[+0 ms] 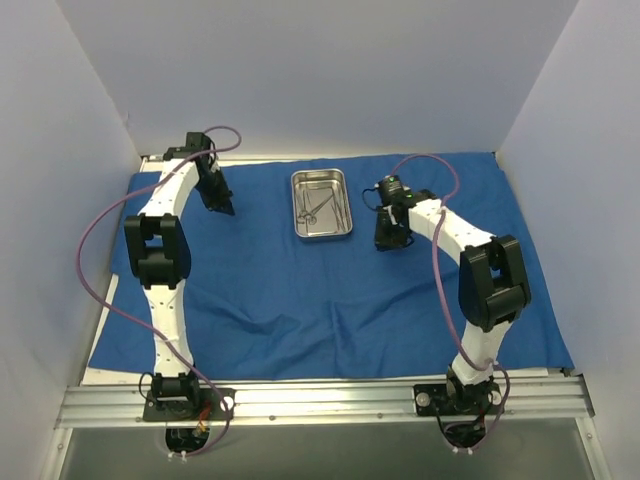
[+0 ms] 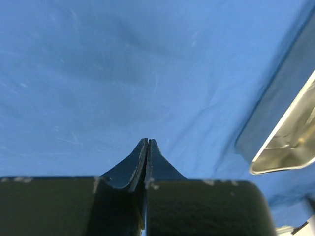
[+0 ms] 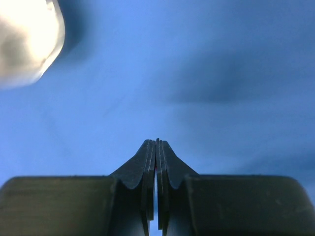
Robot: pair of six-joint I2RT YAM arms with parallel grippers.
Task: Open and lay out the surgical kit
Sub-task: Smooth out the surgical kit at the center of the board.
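The royal-blue cloth wrap [image 1: 330, 290] lies spread flat over the table. The small steel tray [image 1: 321, 204] stands on it at the back centre, with thin silver scissor-handled instruments [image 1: 313, 207] lying inside. My left gripper [image 1: 222, 206] is shut and empty, left of the tray, low over the cloth [image 2: 123, 73]; the tray's corner [image 2: 285, 147] shows at the right of the left wrist view. My right gripper [image 1: 388, 240] is shut and empty, right of the tray, over bare cloth [image 3: 197, 73]; a blurred tray corner [image 3: 27, 42] shows at the upper left of the right wrist view.
White walls enclose the table on the left, back and right. An aluminium rail [image 1: 320, 400] with both arm bases runs along the near edge. Purple cables [image 1: 90, 270] loop beside each arm.
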